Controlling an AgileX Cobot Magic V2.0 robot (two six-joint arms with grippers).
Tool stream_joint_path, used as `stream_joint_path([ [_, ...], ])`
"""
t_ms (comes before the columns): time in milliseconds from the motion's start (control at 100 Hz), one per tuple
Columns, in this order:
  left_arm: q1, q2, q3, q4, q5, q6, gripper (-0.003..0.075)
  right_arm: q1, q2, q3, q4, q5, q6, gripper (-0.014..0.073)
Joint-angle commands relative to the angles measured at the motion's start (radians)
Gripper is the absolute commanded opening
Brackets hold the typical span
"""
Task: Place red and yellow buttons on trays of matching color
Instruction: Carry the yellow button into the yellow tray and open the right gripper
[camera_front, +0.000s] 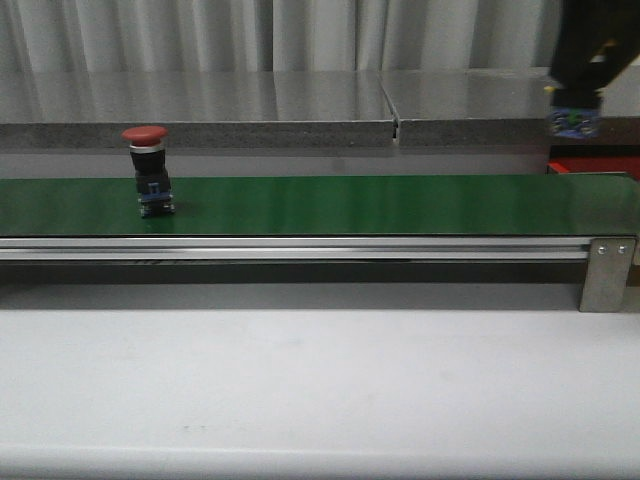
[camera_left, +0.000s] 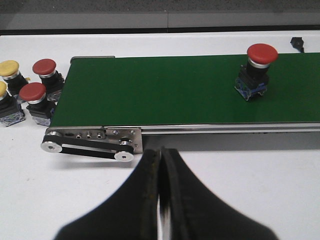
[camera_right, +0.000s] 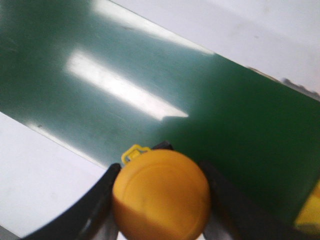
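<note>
One yellow button (camera_right: 161, 195) sitting clamped between your right gripper (camera_right: 160, 200) jaws, hovering over green belt (camera_right: 150, 75). Red button (camera_front: 148, 170) standing upright on belt, nearer your left gripper (camera_left: 161, 200), whose jaws are resting closed, empty. Red tray (camera_front: 594, 165) edge showing beyond belt.

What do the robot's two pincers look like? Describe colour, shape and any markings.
The left pincer has matte black fingers that taper to a narrow tip. The right pincer has dark, curved fingers. From the front, the right arm appears black, with a blue part below. No markings are legible.
</note>
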Motion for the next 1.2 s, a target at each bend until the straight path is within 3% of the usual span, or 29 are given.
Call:
stream_joint_path([
  [0, -0.008, 0.000, -0.028, -0.015, -0.077, -0.003, -0.0020, -0.086, -0.117, 0.042, 0.011, -0.017, 0.000, 0.0175],
  [290, -0.008, 0.000, -0.028, -0.015, -0.077, -0.003, -0.0020, -0.414, -0.271, 0.287, 0.014, -0.056, 0.020, 0.0175],
  [480, -0.008, 0.000, -0.028, -0.015, -0.077, -0.003, -0.0020, -0.540, -0.279, 0.412, 0.014, -0.176, 0.054, 0.0175],
  [820, -0.008, 0.000, -0.028, -0.015, -0.077, -0.003, -0.0020, -0.559, -0.172, 0.574, 0.032, -0.444, 0.054, 0.0175],
  [1190, -0.008, 0.000, -0.028, -0.015, -0.077, -0.003, -0.0020, -0.556, -0.061, 0.582, 0.070, -0.494, 0.044, 0.0175],
])
